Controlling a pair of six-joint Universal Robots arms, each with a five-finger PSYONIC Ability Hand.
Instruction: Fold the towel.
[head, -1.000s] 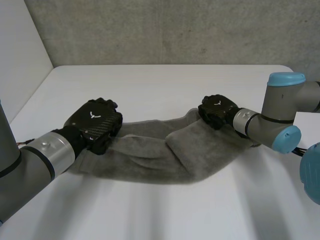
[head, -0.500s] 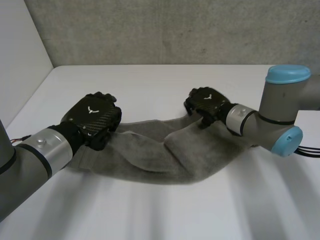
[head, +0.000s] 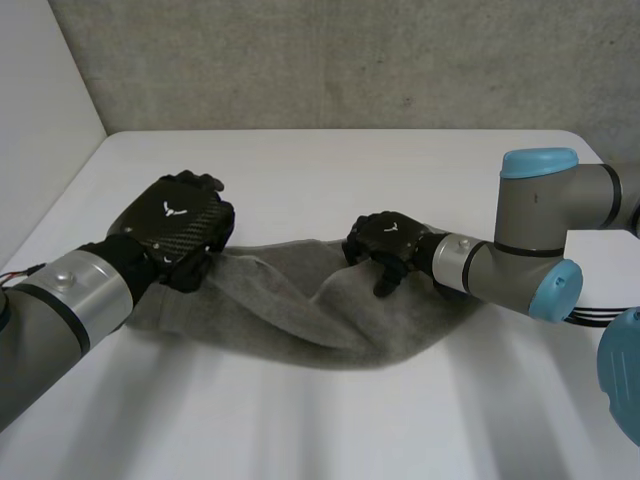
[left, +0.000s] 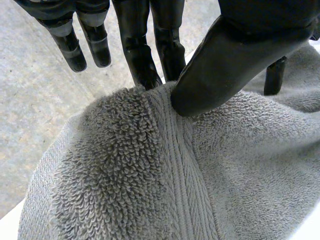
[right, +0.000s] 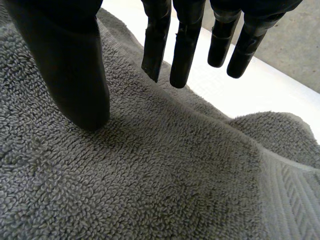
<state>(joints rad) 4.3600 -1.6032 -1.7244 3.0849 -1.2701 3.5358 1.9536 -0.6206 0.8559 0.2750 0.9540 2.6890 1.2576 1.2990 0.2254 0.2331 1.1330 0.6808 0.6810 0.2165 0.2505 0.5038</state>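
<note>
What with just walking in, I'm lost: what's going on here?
A two-armed robot is folding a grey towel on a white table. Its left hand pinches the towel's left end between thumb and fingers. Its right hand is open further along, thumb on the cloth. The towel lies bunched, not yet neatly folded.

My head cam sits behind and between my arms (head: 70, 300), looking down over the white table (head: 330, 165) toward the far wall (head: 350, 60). Each wrist cam is way closer, staring along the palm of my left hand (left: 230, 55) or right hand (right: 70, 65). All three catch the towel (head: 300, 310): left cam its left end, right cam the right part.
</note>
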